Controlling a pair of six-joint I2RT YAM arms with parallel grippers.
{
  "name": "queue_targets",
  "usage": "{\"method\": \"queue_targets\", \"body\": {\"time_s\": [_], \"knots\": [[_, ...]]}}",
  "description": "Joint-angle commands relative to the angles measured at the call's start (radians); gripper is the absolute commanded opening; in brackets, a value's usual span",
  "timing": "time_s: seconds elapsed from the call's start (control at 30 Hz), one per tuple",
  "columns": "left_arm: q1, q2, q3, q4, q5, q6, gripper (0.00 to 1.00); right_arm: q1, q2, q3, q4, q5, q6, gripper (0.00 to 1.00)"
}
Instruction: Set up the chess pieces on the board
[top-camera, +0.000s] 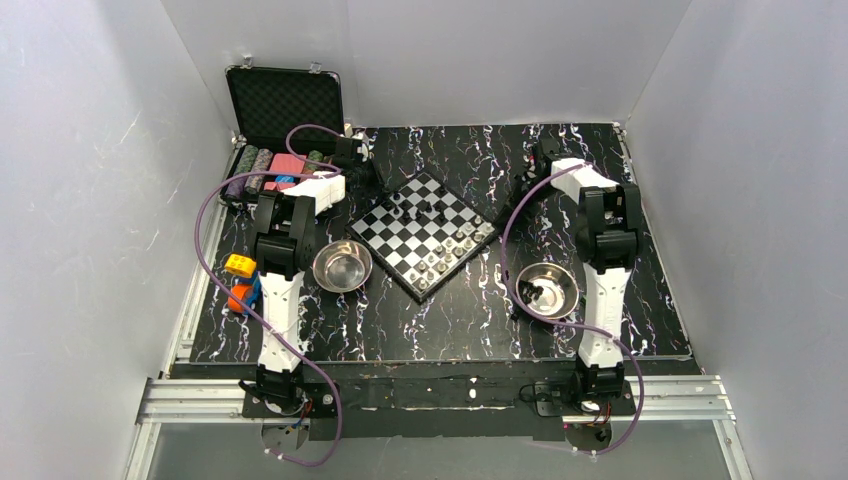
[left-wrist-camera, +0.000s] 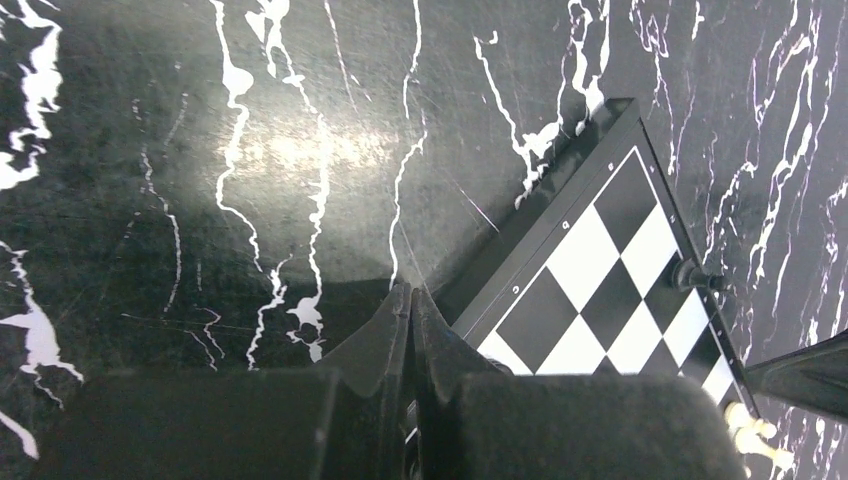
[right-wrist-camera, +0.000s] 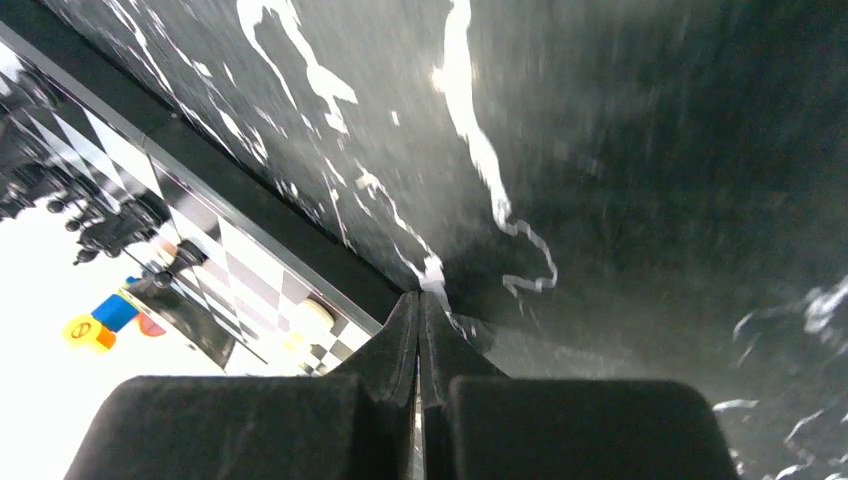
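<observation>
The board (top-camera: 400, 240) lies turned like a diamond at the table's middle. Black chess pieces (top-camera: 412, 207) stand near its far corner and pale ones (top-camera: 452, 248) along its near right side. My left gripper (top-camera: 366, 163) is shut and empty just past the board's far left edge. In the left wrist view its tips (left-wrist-camera: 411, 293) meet over bare table beside the board (left-wrist-camera: 585, 255), with a black piece (left-wrist-camera: 690, 275) at the rim. My right gripper (top-camera: 530, 168) is shut and empty off the board's far right. In the right wrist view its tips (right-wrist-camera: 419, 297) meet next to the board (right-wrist-camera: 250, 262).
Two steel bowls sit near the arms, the left one (top-camera: 342, 266) empty and the right one (top-camera: 547, 290) with dark bits inside. An open black case (top-camera: 285, 100) and poker chips (top-camera: 250, 168) are at the back left. Yellow and orange blocks (top-camera: 240, 280) lie at the left edge.
</observation>
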Motion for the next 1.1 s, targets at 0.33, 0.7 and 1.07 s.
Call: {"method": "queue_targets", "body": {"time_s": [0.33, 0.7, 1.07], "knots": [[-0.017, -0.006, -0.065, -0.18, 0.146, 0.089, 0.0, 0.081, -0.22, -0.37, 0.073, 0.073, -0.045, 0.01], [-0.028, -0.004, -0.07, -0.209, 0.204, 0.097, 0.0, 0.124, -0.332, -0.527, 0.119, 0.134, -0.027, 0.01], [-0.067, -0.001, -0.078, -0.216, 0.262, 0.126, 0.0, 0.124, -0.391, -0.536, 0.098, 0.135, -0.038, 0.01]]}}
